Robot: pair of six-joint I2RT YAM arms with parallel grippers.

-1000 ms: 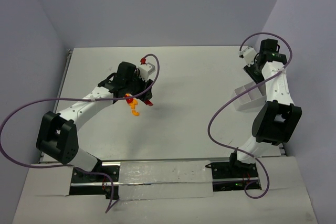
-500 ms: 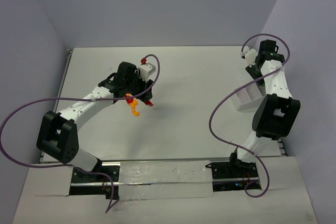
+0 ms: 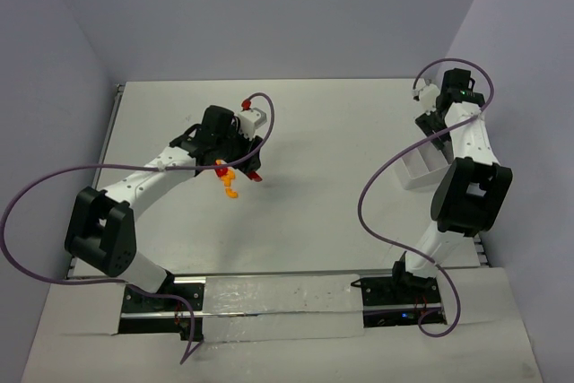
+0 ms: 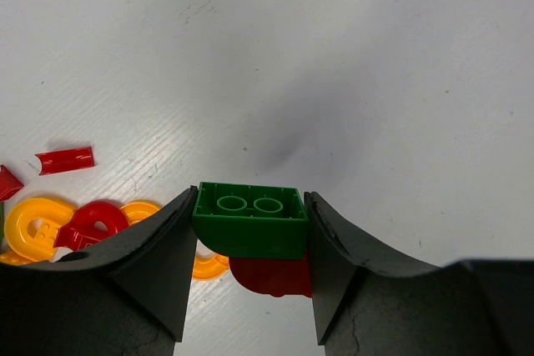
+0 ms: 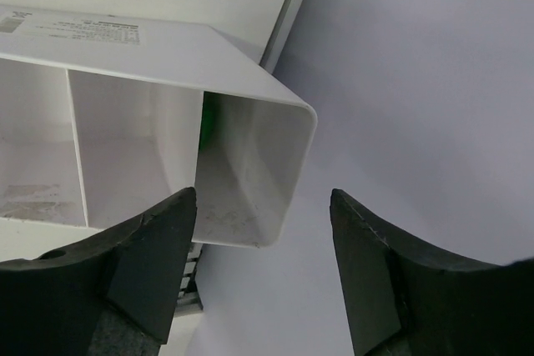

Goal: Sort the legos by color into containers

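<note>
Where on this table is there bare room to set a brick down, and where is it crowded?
Free: the wide middle of the table, between the loose legos and the containers; also the strip along its far edge. Crowded: around the left end effector and beside the containers.

Bright even light, soft faint shadows, sharp focus, no glare

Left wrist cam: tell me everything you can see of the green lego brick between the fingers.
The green plastic lego brick is a glossy, rectangular block, with two round rings side by side on the face toward the wrist camera. It sits level, clamped at its two short ends by the black fingers of the left gripper. A red lego piece shows just under it, over the white table; whether they touch cannot be told.
</note>
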